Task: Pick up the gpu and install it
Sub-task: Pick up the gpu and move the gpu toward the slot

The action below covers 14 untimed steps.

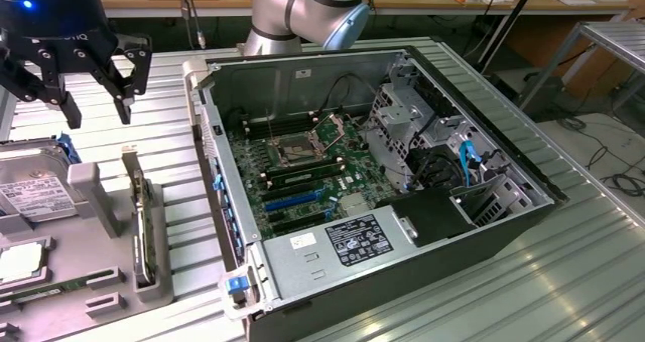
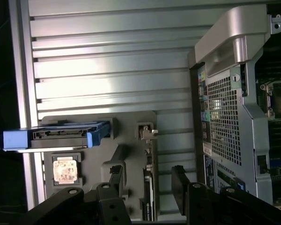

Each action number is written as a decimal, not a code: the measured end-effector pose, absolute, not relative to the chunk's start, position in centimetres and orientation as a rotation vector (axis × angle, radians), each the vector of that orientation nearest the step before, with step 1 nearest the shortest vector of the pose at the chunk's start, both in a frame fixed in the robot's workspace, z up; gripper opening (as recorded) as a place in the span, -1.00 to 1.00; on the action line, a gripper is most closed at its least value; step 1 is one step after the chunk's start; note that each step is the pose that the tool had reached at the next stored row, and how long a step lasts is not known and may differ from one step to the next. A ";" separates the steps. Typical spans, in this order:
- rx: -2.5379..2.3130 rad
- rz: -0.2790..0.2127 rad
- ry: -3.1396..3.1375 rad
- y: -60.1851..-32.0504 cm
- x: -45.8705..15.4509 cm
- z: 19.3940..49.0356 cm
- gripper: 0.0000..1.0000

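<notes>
End effector: fingers spread wide, holding nothing, hovering over the bench at the exterior view's left.
gpu: standing on edge in a grey holder, apart from the end effector, beside the open computer case.
Hard drive: in the same holder.
Wrist view, fingers: spread, with the gpu's edge seen between them, not touched.

Partial lettering ending in Q on the claw (power supply label illegible).
</notes>
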State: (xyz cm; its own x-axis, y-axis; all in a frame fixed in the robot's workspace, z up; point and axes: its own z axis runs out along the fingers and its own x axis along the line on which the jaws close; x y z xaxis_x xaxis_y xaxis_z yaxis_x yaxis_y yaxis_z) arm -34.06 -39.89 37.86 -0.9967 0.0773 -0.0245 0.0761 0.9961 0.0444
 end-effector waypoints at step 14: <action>0.120 0.068 3.112 -39.9 -34.1 36.5 0.08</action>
State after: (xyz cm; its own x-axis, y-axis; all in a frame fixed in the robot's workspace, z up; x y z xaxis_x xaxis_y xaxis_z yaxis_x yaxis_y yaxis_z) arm -34.07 -39.90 36.51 -0.9967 0.0774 -0.0245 0.0762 0.9961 0.0444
